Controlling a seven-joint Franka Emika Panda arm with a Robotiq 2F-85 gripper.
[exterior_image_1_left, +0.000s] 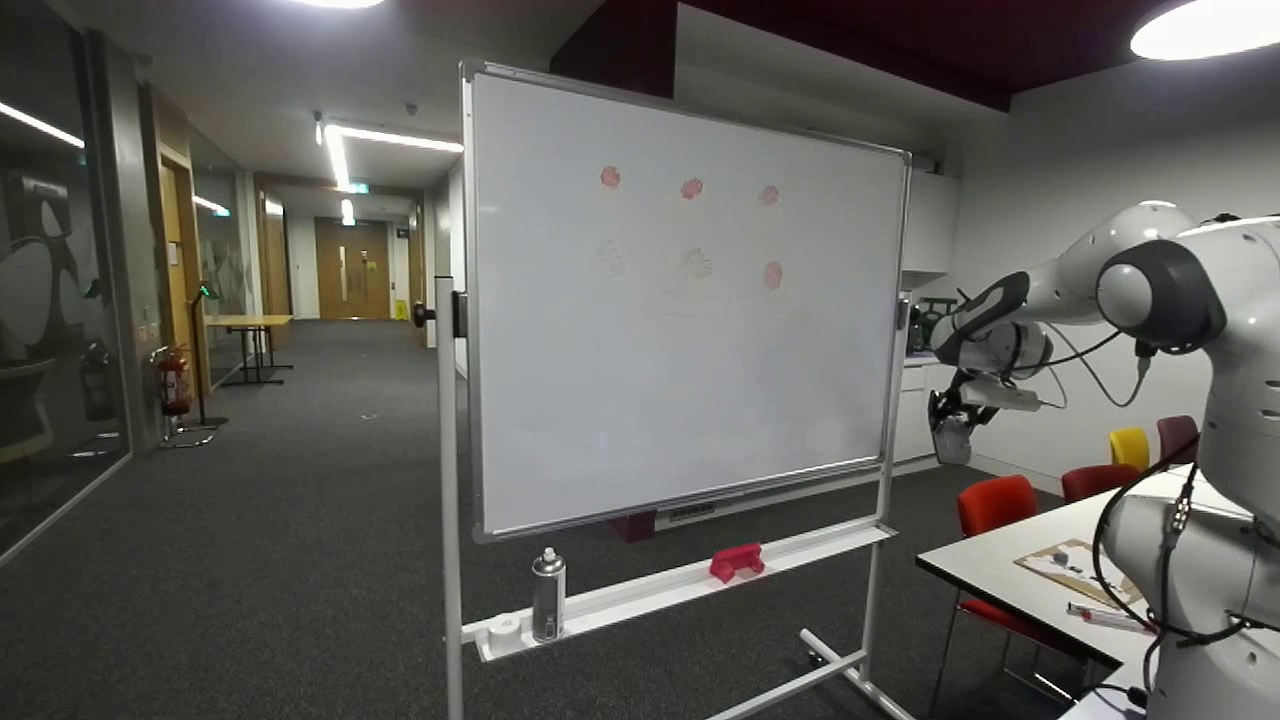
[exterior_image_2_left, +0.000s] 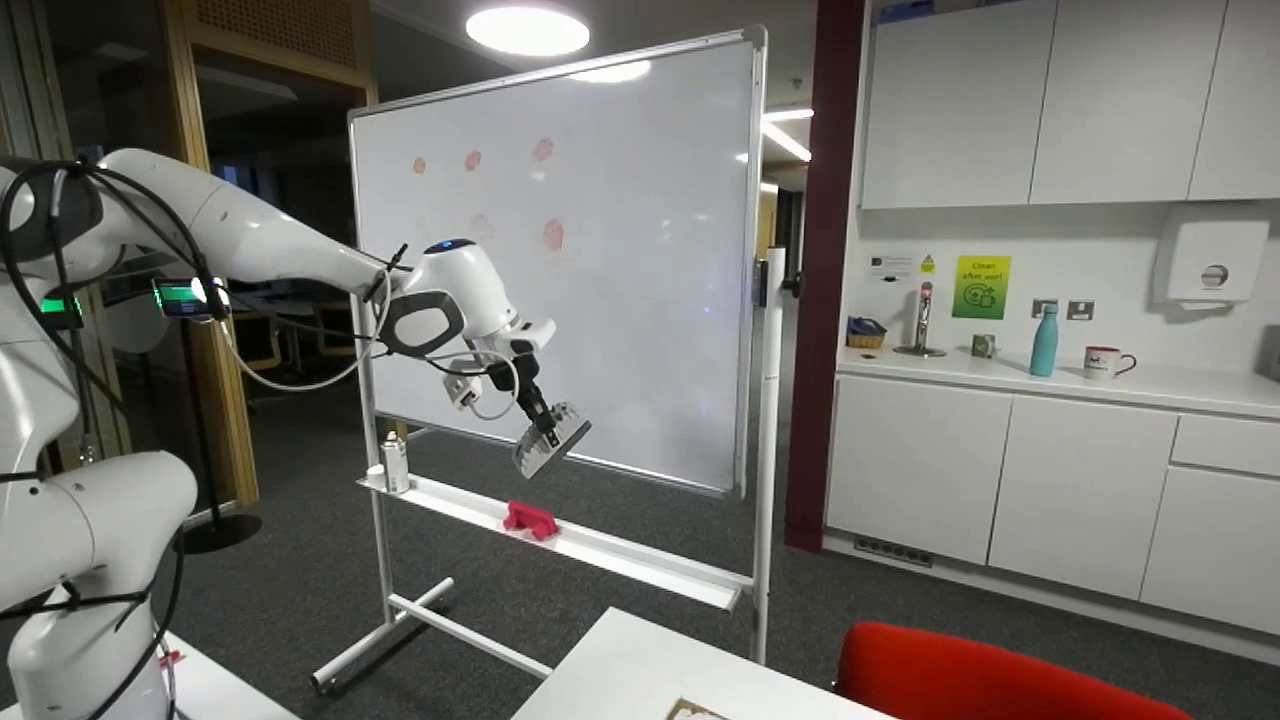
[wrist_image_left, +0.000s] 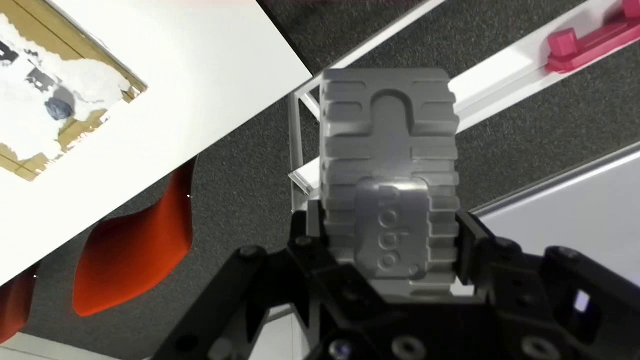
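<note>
Tray (exterior_image_2_left: 650, 562) under the whiteboard (exterior_image_2_left: 650, 300) bears, leftmost in an exterior view, a white roll (exterior_image_2_left: 376, 476) and just beside it an upright spray can (exterior_image_2_left: 396, 464), whose label is too small for me to read. Above, red patches (exterior_image_2_left: 472, 160) mark the board's upper left, some strong, some faint. Farther right along the tray lies a pink holder (exterior_image_2_left: 530, 520). Next comes the eraser (wrist_image_left: 390, 165), hanging in mid-air in front of the board's lower edge, apart from board and tray. My jaws are clenched on its two long sides; my gripper (wrist_image_left: 390, 232) slopes down and to the right. In that exterior view the eraser is tilted, its length slanting from lower left to upper right. In the wrist view its long axis runs bottom to top, away from my jaws, with a rounded, thumb-shaped hollow at the far end. Nearer me, "nobo" is embossed, letters turned sideways along that axis. Right of it, lower, I see a table (exterior_image_2_left: 640, 670), then a tap (exterior_image_2_left: 926, 322), a green poster (exterior_image_2_left: 981, 287) reading "Clean after", its last word blurred, and a red chair (exterior_image_2_left: 980, 685). Farther along, the counter (exterior_image_2_left: 1200, 391) bears a teal bottle (exterior_image_2_left: 1043, 342) and a mug (exterior_image_2_left: 1103, 363), its markings too small to make out.
</note>
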